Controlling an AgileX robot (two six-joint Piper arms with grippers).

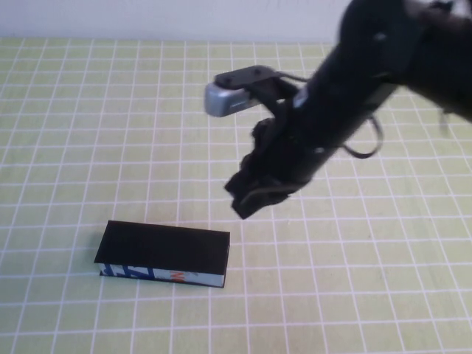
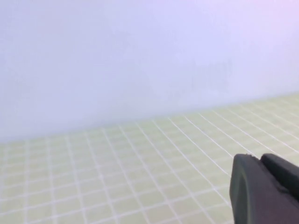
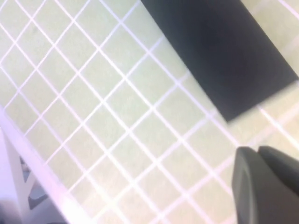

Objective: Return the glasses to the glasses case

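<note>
The glasses case (image 1: 164, 254) lies shut on the green grid mat at the front left, a flat black box with a blue, white and orange front edge. It also shows in the right wrist view (image 3: 224, 51). The glasses are not in view. My right gripper (image 1: 249, 198) hangs above the mat, up and to the right of the case, apart from it. Its fingers (image 3: 247, 186) are together with nothing between them. My left gripper (image 2: 257, 158) shows only in its own wrist view, shut and empty, facing the white back wall.
The green mat with white grid lines (image 1: 88, 147) covers the whole table. A white wall (image 2: 140, 56) runs along its far edge. The right arm's body and silver wrist camera (image 1: 225, 96) fill the upper right of the high view.
</note>
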